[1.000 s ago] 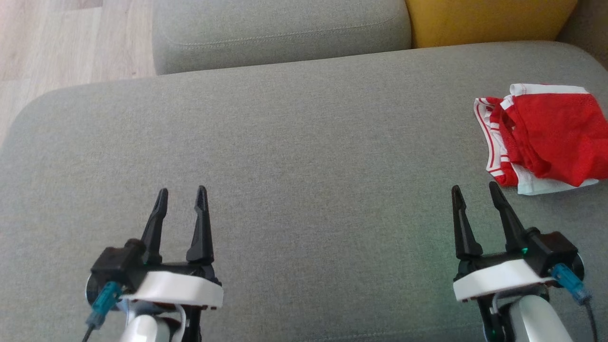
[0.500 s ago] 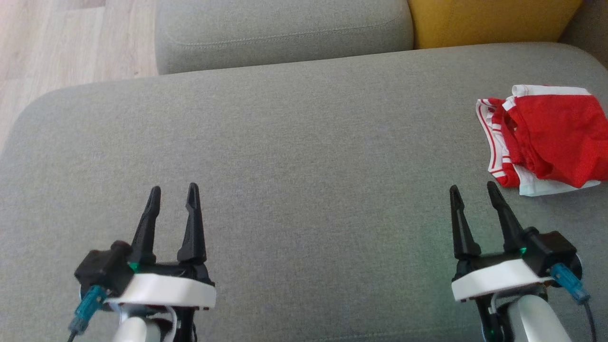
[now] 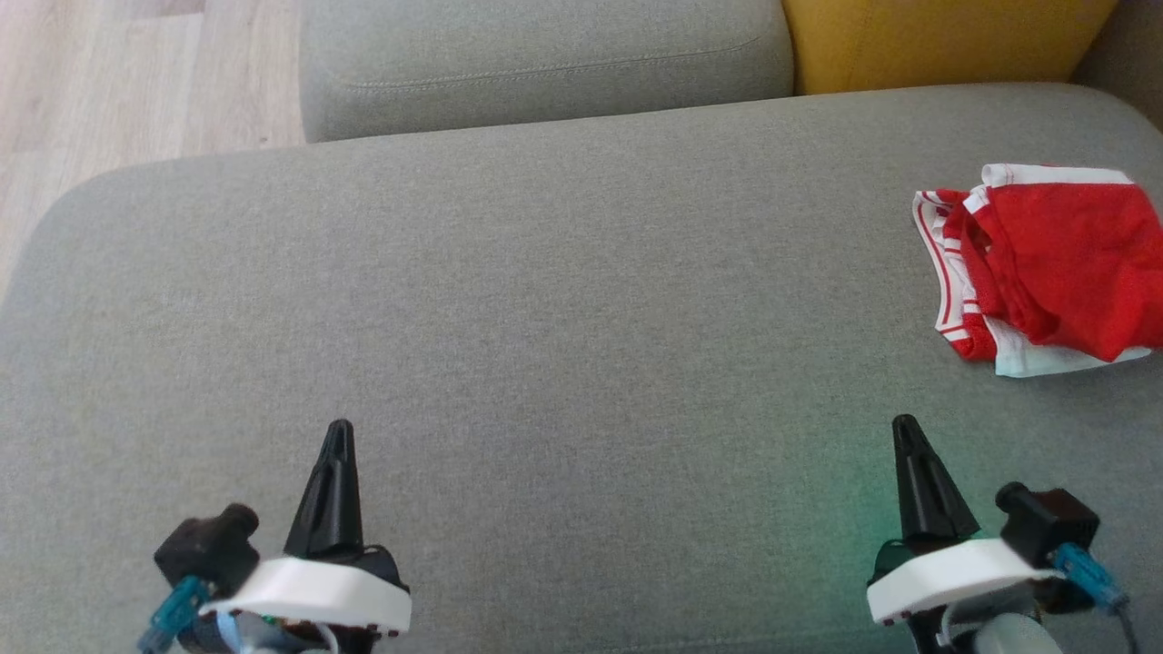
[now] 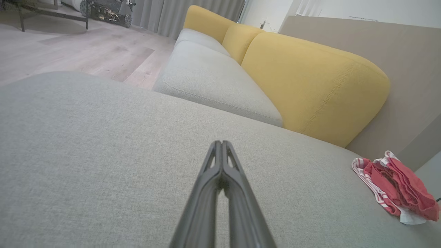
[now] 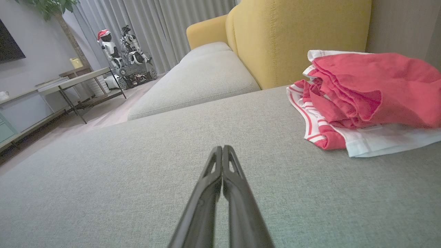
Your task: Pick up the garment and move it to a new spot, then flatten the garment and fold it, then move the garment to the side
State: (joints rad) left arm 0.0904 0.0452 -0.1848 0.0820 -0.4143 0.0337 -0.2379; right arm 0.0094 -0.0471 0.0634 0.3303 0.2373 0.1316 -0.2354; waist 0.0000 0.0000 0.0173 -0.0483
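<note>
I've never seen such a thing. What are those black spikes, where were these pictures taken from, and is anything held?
It is a two-armed robot. One picture looks down from a camera on its head at a grey sofa seat. The spikes are its left gripper and right gripper, each two fingers shut together, holding nothing. The other two pictures come from wrist cameras looking along those fingers. A folded red-and-white garment lies on the seat, beyond the right gripper, untouched.
</note>
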